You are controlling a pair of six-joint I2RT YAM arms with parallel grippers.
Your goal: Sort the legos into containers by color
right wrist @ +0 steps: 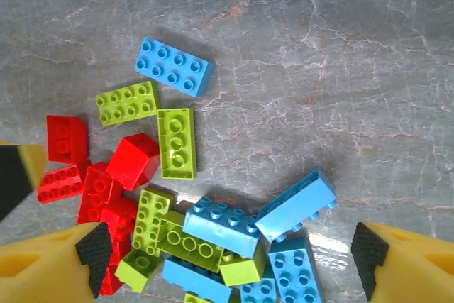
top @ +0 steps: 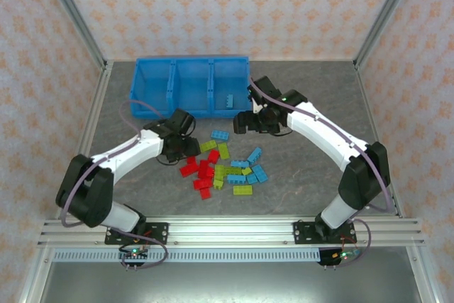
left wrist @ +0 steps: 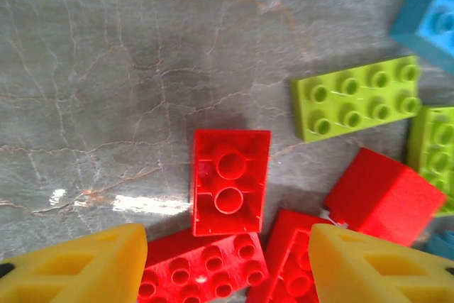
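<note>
Now the left gripper (left wrist: 227,274), fingers spread, hangs just behind an upside-down red brick (left wrist: 230,182) pointing into the gap; right gripper (right wrist: 230,257) spread too.

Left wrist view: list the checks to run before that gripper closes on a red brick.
1. Left gripper jaws apart: ok.
2. One brick alone in the gap: not ok; a red brick and a second red brick lie side by side there.
3. Other colours out of the gap: ok; the green brick lies farther off.
4. Right gripper out of the way: ok; open, apart from the left one in the top view.
5. Bin compartment without blue: ok; its blue brick sits in the right one.
</note>
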